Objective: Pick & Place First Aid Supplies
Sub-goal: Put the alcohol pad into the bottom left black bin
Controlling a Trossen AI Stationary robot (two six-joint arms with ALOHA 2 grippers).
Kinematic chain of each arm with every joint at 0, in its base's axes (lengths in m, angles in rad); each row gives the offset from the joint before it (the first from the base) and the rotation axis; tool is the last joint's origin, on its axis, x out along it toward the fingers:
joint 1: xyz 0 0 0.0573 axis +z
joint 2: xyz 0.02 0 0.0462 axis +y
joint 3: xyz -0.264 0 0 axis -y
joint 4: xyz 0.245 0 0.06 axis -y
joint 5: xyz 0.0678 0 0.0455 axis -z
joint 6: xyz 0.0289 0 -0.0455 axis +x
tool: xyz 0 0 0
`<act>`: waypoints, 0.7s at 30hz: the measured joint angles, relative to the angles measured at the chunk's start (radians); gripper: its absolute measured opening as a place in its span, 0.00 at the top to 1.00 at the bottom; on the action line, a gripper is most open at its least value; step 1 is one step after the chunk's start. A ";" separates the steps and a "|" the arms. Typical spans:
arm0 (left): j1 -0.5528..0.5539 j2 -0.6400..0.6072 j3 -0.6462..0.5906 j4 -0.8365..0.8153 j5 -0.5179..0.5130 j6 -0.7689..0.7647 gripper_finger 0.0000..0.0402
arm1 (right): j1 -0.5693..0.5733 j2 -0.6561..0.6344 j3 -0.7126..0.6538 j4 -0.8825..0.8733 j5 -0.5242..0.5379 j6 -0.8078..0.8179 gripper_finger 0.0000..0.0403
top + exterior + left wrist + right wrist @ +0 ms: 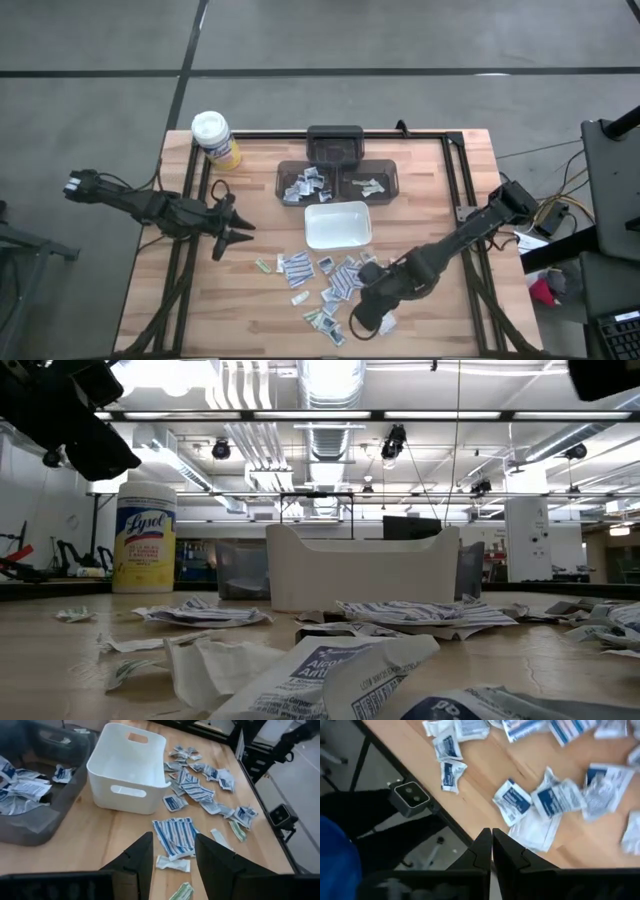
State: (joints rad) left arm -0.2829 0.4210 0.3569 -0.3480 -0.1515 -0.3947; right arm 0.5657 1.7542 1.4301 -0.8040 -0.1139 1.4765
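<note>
The first aid supplies, small flat white and blue-printed packets (325, 285), lie scattered on the wooden table in front of the white tray (337, 224). More packets lie in two grey bins (310, 182). My left gripper (236, 238) stands open above the table's left part, pointing at the packets (175, 835), with nothing between its fingers (142, 857). My right gripper (491, 842) is shut and slants down over the near edge of the table, beside the nearest packets (535, 815). It holds nothing.
A yellow canister with a white lid (215, 138) stands at the far left corner. A dark bin (335, 143) sits behind the two grey ones. A small camera unit (410, 796) hangs at the table's near edge. Bare wood lies left of the tray.
</note>
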 joint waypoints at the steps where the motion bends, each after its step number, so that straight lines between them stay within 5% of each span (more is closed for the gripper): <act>1: 0.000 0.000 0.000 0.000 0.005 0.002 0.66 | 0.003 0.004 0.002 0.000 0.000 0.027 0.97; 21: 0.000 -0.001 0.000 0.003 0.032 0.036 0.66 | 0.040 0.054 -0.012 0.004 -0.052 0.259 0.97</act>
State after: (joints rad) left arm -0.2829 0.4202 0.3569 -0.3447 -0.1200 -0.3588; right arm 0.6056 1.8086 1.4181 -0.7998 -0.1663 1.7355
